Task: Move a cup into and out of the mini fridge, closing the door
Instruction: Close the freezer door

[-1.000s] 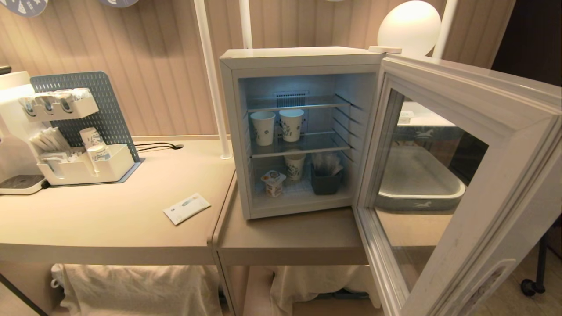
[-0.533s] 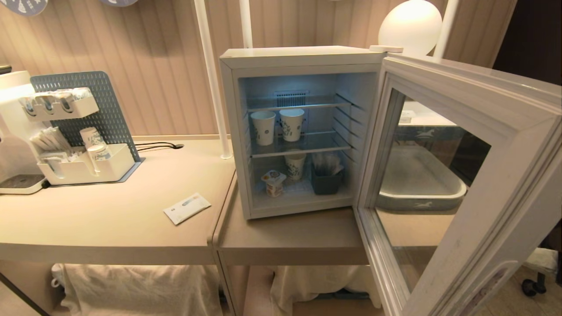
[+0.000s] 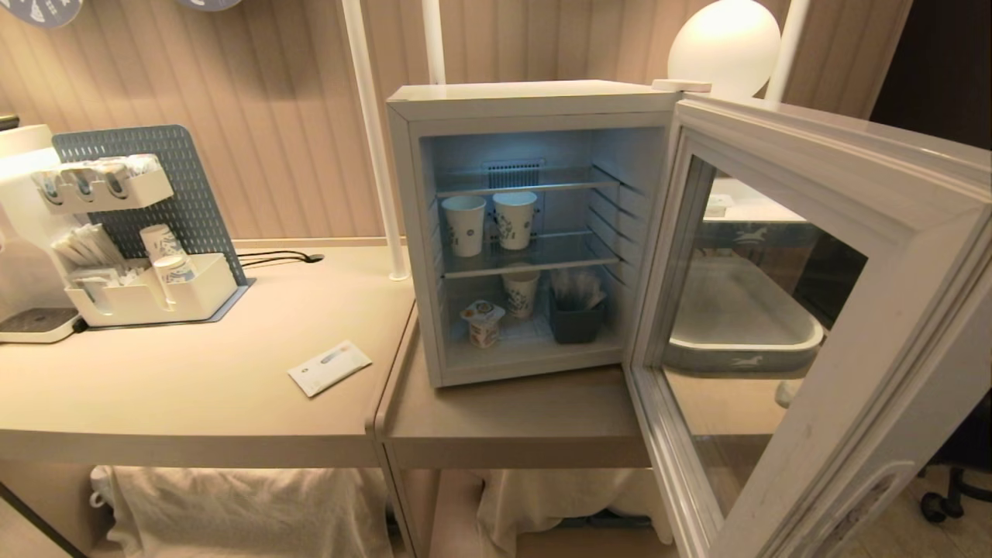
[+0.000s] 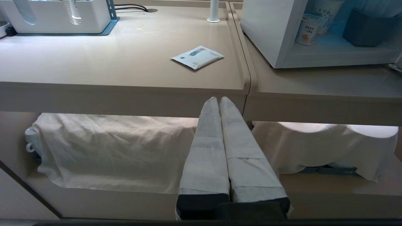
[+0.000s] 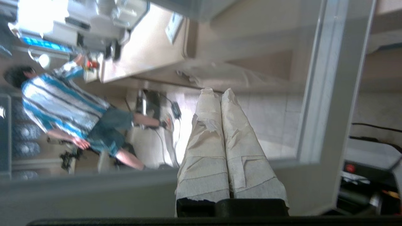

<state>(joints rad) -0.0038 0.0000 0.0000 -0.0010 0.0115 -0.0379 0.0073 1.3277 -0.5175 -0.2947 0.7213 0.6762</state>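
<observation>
Right wrist view: your right gripper [image 5: 216, 94], fingers pressed together and empty, faces the glass of the open door [image 5: 317, 94] | cup [image 3: 482, 322] upright on the mini fridge [image 3: 527, 97] floor, beyond that door | left gripper [image 4: 219, 102], also closed, hangs below the table edge, cup up ahead to its right | left looks nearer.

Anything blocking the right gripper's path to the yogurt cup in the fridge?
Yes: the open door. The right gripper is shut, facing the door's glass from its outer side. The cup stands on the mini fridge floor, its front unobstructed.
</observation>
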